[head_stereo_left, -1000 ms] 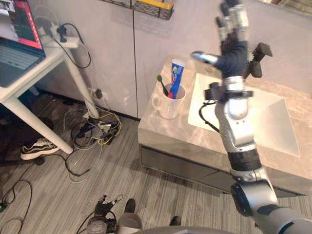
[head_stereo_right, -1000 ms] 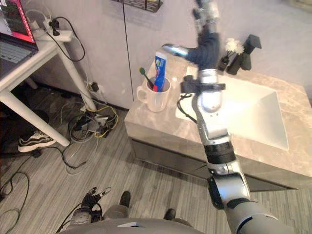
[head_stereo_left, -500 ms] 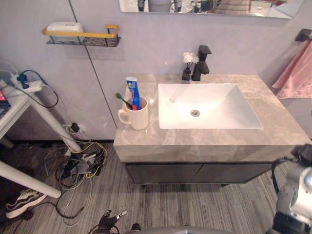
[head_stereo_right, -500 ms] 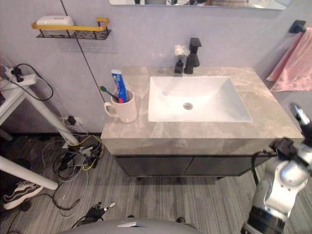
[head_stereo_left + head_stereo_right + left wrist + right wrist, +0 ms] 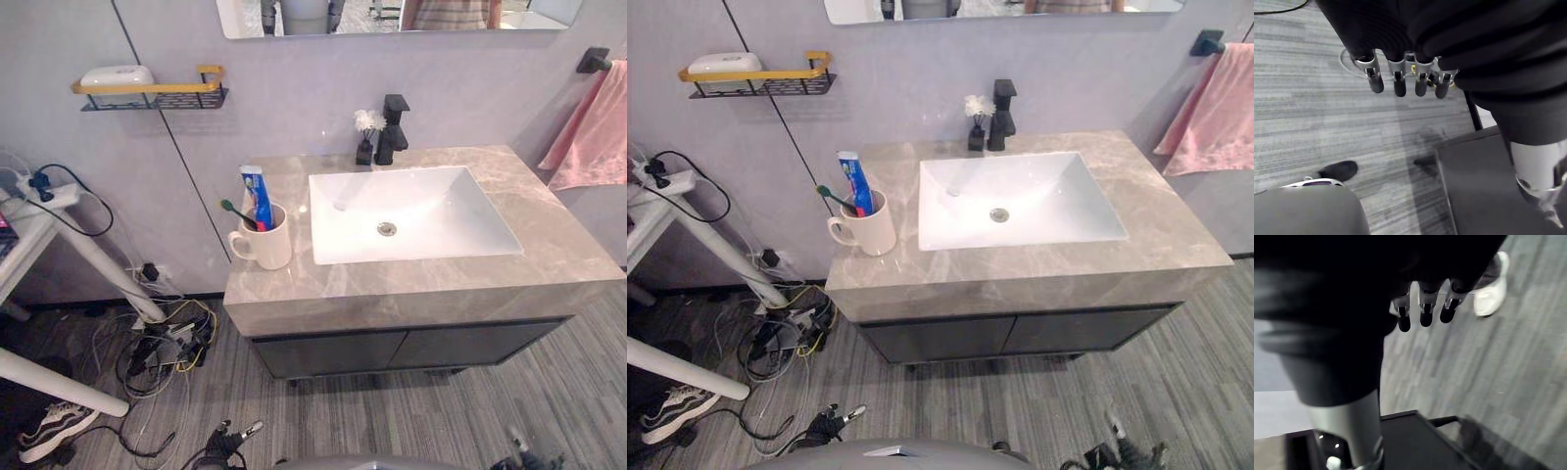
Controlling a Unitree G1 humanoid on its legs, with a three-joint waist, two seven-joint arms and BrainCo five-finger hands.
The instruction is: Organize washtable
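Hands: left hand [image 5: 1399,81] and right hand [image 5: 1425,308] hung low over the floor [image 5: 1312,122], fingers [image 5: 1374,81] slack and straight, holding nothing | Target: mug [image 5: 268,241] with toothpaste [image 5: 257,196] and toothbrush [image 5: 235,211] on the tabletop [image 5: 411,279], well above and ahead of the fingers | Handling: likely rigid, glazed, slippery, breakable, top-heavy; grasp round the body or handle, keep upright.

A white mug [image 5: 269,249], holding a blue toothpaste tube [image 5: 257,196] and green toothbrush [image 5: 235,212], is stood upright left of the basin [image 5: 431,220].
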